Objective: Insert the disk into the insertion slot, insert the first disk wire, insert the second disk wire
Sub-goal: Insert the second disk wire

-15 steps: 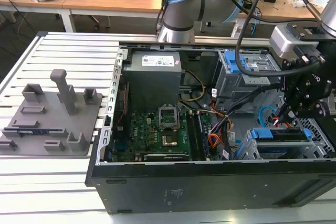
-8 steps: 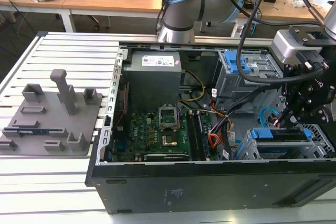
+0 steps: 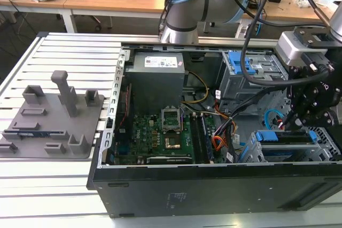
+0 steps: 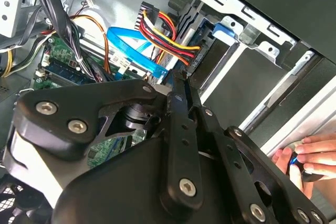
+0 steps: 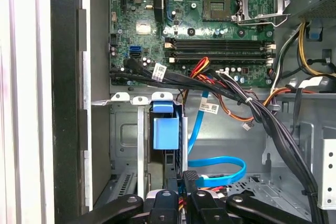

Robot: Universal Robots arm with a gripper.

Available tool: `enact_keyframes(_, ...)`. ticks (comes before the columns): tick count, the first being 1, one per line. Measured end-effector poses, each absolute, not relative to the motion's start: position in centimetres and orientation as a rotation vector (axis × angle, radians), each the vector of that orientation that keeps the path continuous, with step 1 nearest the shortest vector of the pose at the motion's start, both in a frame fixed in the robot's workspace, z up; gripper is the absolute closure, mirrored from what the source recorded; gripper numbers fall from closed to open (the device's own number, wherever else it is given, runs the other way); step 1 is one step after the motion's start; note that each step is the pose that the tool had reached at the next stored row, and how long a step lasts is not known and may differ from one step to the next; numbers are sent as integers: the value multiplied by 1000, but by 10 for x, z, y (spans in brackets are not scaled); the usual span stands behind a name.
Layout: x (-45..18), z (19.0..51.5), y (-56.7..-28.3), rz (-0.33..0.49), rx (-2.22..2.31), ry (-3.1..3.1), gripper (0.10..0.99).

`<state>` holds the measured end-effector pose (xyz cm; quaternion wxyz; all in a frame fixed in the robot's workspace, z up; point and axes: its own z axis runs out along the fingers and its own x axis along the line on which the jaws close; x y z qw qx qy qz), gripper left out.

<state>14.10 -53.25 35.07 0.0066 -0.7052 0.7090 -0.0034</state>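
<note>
The disk (image 3: 285, 138), in its bright blue carrier (image 5: 165, 132), lies inside the insertion slot (image 3: 327, 143), a low grey perforated cage at the case's front corner on the exterior view's right. My gripper (image 3: 291, 124) hangs just above the disk's rear end. In both wrist views my gripper (image 4: 181, 81) (image 5: 185, 193) is shut on the end of a flat blue disk wire, pressed close to the disk's back edge. A red, yellow and black disk wire lies beside it.
A taller grey cage with a blue tab (image 3: 241, 67) stands behind the slot. Thick black cable bundles (image 5: 262, 114) cross beside the motherboard (image 3: 160, 134). A person's hand (image 4: 310, 157) rests at the case's outer edge. A grey fixture plate (image 3: 51, 116) lies on the exterior view's left.
</note>
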Motion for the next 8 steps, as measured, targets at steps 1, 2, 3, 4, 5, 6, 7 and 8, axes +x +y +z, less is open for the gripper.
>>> enact_keyframes(1, 141, 351, -533, -11, -2205, 2219, 925)
enact_keyframes(2, 141, 350, -533, -11, -2203, 2221, 925)
enact_keyframes(3, 141, 350, -534, -11, -2201, 2223, 925)
enact_keyframes(4, 141, 350, -534, -11, -2200, 2224, 925)
enact_keyframes(5, 141, 349, -534, -11, -2199, 2225, 925)
enact_keyframes(6, 141, 349, -534, -11, -2198, 2226, 925)
enact_keyframes(7, 141, 349, -534, -11, -2198, 2227, 925)
enact_keyframes(8, 141, 348, -534, -11, -2197, 2227, 925)
